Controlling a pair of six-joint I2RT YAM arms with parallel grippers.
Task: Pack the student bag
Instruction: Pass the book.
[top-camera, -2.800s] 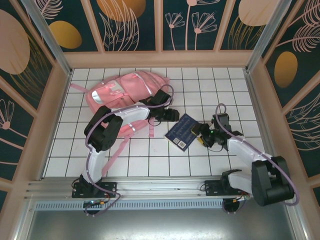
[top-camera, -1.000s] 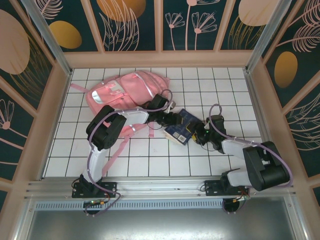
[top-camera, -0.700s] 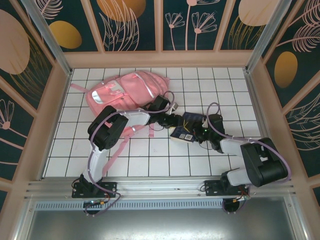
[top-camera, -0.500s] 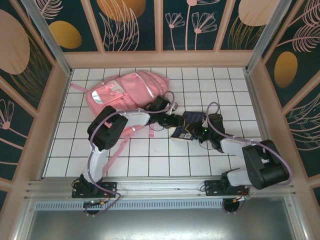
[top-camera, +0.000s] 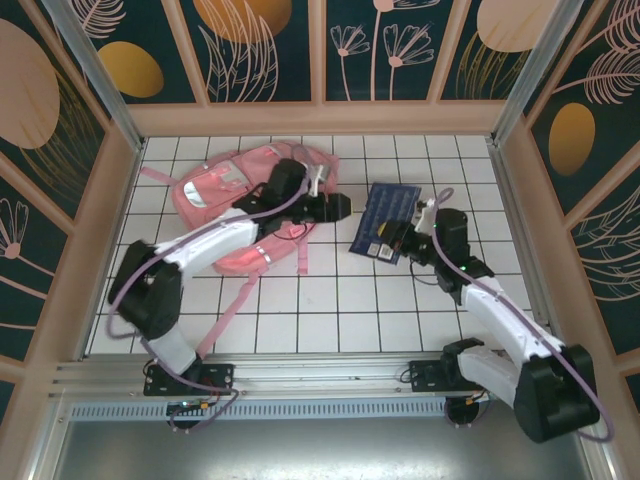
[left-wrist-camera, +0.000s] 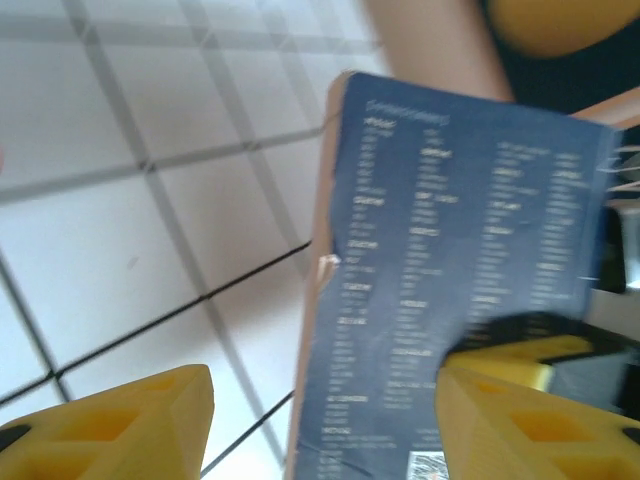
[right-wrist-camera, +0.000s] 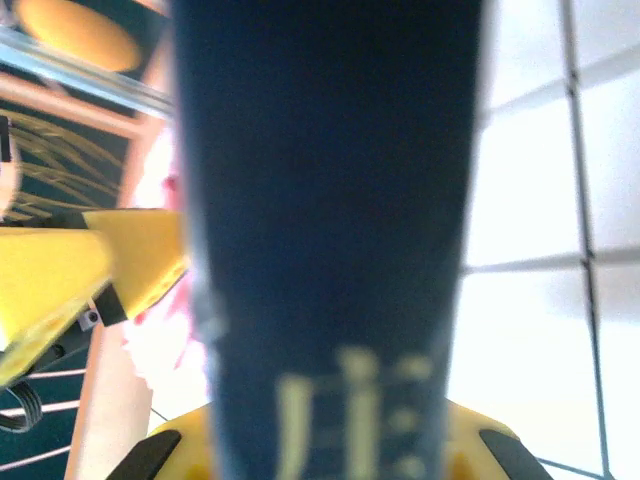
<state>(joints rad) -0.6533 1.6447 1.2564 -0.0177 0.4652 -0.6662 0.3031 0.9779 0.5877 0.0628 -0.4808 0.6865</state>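
White tiles ruled with dark lines cover the table (top-camera: 300, 320), which is boxed in by wooden-framed walls painted with pale flowers on dark teal. Lying flat at about 10 o'clock on the tiles is the student bag (top-camera: 245, 165), with one long pink strap (top-camera: 222, 305) trailing toward 7 o'clock. The left arm stretches across the bag, and from above I cannot tell what is inside it. A dark blue book (top-camera: 385, 215) sits outside the bag at about 2 o'clock, tilted up off the tiles. The right gripper (top-camera: 393, 237) is clenched on the book's 5 o'clock edge, with the cover pinched between its yellow fingers (right-wrist-camera: 170, 450). The left gripper (top-camera: 340, 207) is just beside the book at its 9 o'clock side, with its fingers (left-wrist-camera: 130, 420) spread wide and holding nothing.
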